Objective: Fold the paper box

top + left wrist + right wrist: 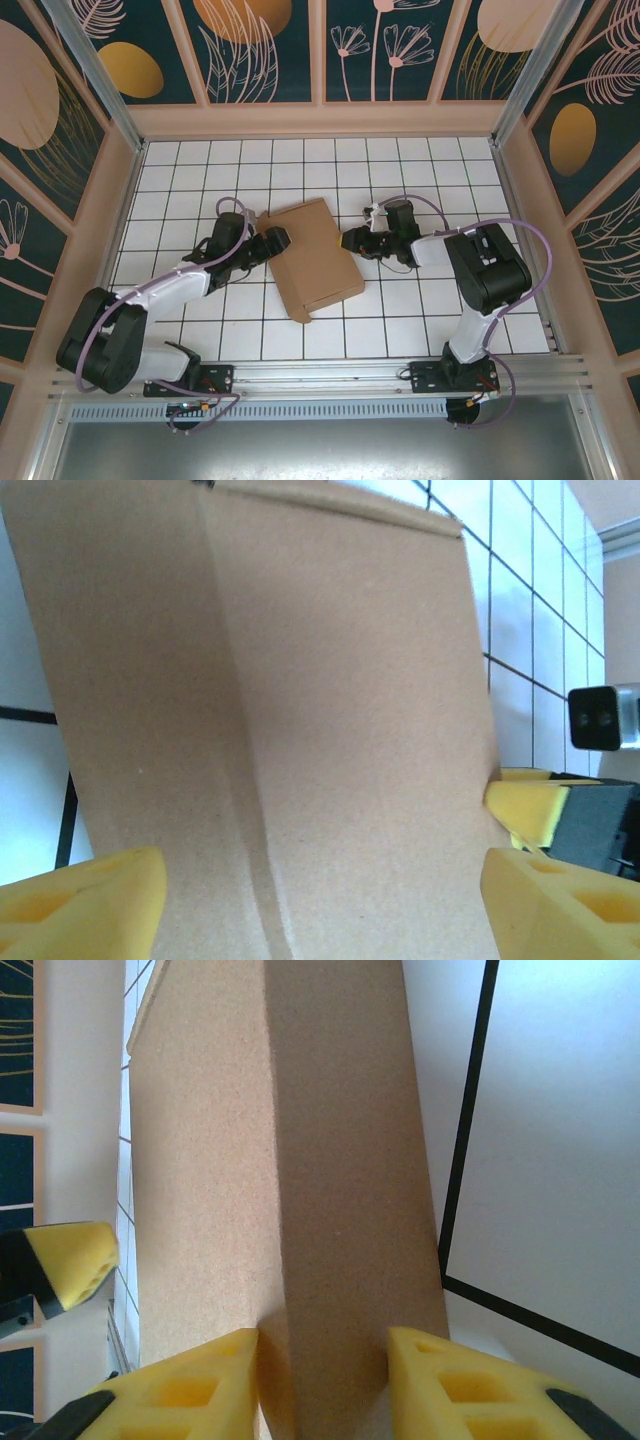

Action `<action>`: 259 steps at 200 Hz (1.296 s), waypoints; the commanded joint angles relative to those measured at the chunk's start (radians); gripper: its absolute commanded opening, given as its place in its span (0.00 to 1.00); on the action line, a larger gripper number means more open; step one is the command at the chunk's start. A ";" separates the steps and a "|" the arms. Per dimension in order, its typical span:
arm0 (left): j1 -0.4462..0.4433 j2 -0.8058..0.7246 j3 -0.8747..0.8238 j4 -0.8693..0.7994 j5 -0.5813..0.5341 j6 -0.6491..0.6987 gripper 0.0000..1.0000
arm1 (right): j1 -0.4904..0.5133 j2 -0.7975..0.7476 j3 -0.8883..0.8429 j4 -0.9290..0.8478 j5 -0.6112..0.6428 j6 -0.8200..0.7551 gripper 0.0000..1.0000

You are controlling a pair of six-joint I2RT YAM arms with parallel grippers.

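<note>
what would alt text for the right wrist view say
A brown paper box runs up the middle, its narrow side pinched between the yellow pads of the right claw at the bottom. White gridded table shows to its right.

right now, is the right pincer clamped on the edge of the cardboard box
Yes, the two yellow fingers of the right pincer sit tight against both faces of the paper box wall between them.

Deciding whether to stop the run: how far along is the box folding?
Not done yet: the paper box's lid is down, but a flap at the front left corner still sticks out. In hand: the right gripper pinches its right edge; the left gripper sits wide open around the left side. Left: tucking in that flap; tab locking isn't visible.
</note>
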 commanded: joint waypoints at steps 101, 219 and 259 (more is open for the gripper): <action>-0.008 0.268 -0.006 0.234 0.130 -0.083 0.89 | -0.030 0.078 -0.047 -0.107 0.037 -0.008 0.36; -0.055 0.387 -0.034 0.647 0.245 -0.240 0.82 | -0.057 0.138 -0.068 -0.021 -0.012 0.060 0.35; -0.060 0.346 -0.029 0.640 0.252 -0.229 0.71 | -0.066 0.146 -0.074 0.010 -0.049 0.080 0.35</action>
